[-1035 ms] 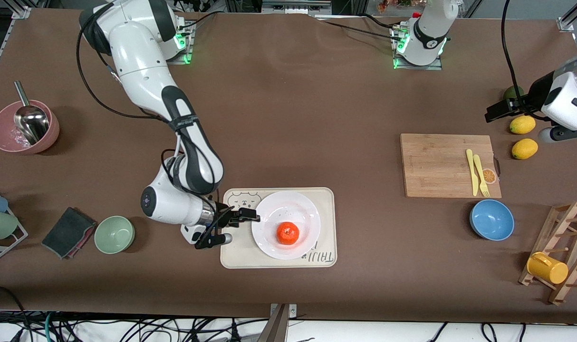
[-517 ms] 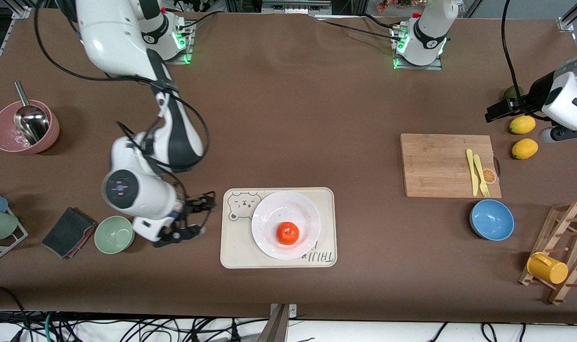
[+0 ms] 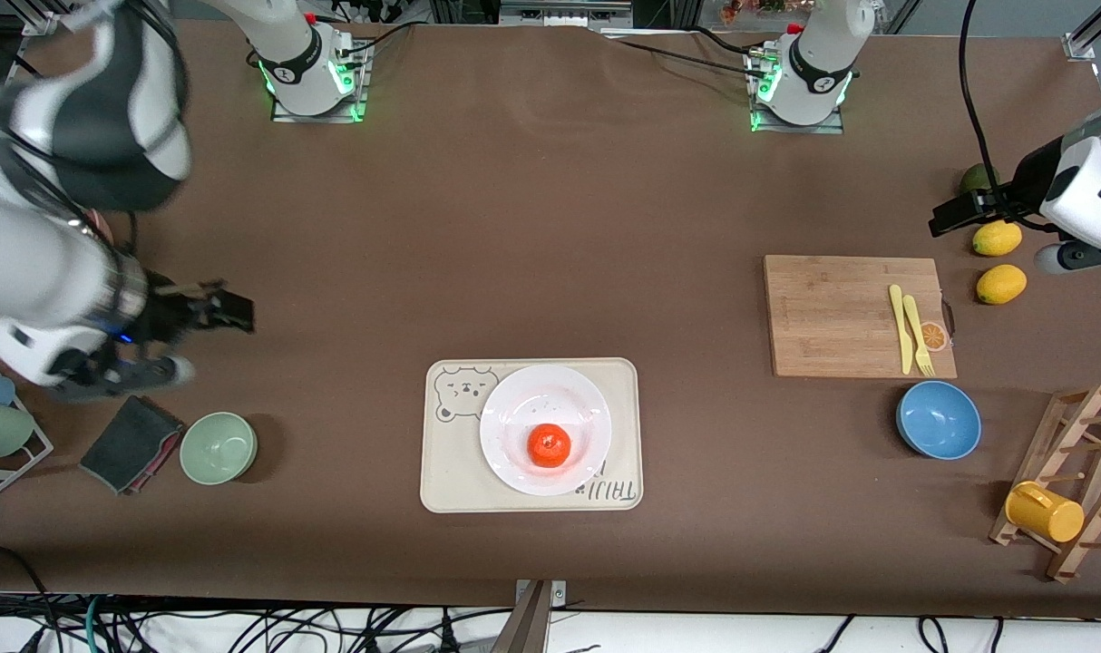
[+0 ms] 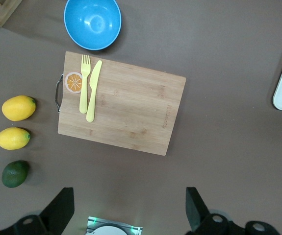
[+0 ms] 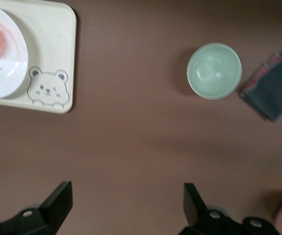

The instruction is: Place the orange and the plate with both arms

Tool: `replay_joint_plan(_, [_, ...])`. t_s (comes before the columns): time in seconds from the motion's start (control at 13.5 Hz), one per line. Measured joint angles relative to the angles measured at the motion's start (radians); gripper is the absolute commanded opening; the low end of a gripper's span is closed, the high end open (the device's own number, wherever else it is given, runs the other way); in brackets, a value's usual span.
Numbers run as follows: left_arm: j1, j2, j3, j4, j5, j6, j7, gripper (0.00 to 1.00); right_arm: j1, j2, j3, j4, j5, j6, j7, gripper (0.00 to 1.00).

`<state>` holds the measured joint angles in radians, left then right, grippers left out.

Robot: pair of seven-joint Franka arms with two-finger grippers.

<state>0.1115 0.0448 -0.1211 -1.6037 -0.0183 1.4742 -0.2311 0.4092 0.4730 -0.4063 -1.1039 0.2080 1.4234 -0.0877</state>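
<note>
Both pairs of jaws stand spread wide and hold nothing. A brown cloth covers the table (image 3: 550, 227), and cables trail along its edge nearest the front camera. The right gripper (image 3: 208, 336) hangs over bare cloth toward the right arm's end, above a grey folded cloth (image 3: 131, 443) and a green bowl (image 3: 219, 447). The left gripper (image 3: 999, 231) hovers over the left arm's end, by two lemons (image 3: 998, 238) and a dark green fruit (image 3: 977, 176).

A wooden cutting board (image 3: 854, 316) carries a yellow knife and fork (image 3: 911, 329); an empty blue bowl (image 3: 939, 420) sits just nearer the camera than it. A wooden rack (image 3: 1072, 481) holds a yellow mug (image 3: 1043, 512).

Mid-table, a cream tray (image 3: 623, 435) with a bear drawing bears the plate (image 3: 550, 399), and the orange (image 3: 549, 445) rests on the plate.
</note>
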Motion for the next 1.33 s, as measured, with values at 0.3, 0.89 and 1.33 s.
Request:
replay_joint_plan(0.3, [0.019, -0.013, 0.004, 0.001, 0.0, 0.001, 0.02, 1.0, -0.195, -0.16, 0.216, -0.165, -0.195, -0.027, 0.011, 1.0])
replay_joint_plan(0.89, [0.054, -0.025, 0.002, 0.001, -0.001, 0.007, 0.059, 1.0, -0.392, -0.484, 0.423, -0.618, -0.239, 0.263, 0.143, 1.0])
replay_joint_plan(1.33, [0.054, -0.026, -0.002, 0.008, -0.002, 0.012, 0.059, 1.0, -0.392, -0.489, 0.42, -0.569, -0.237, 0.193, 0.142, 1.0])
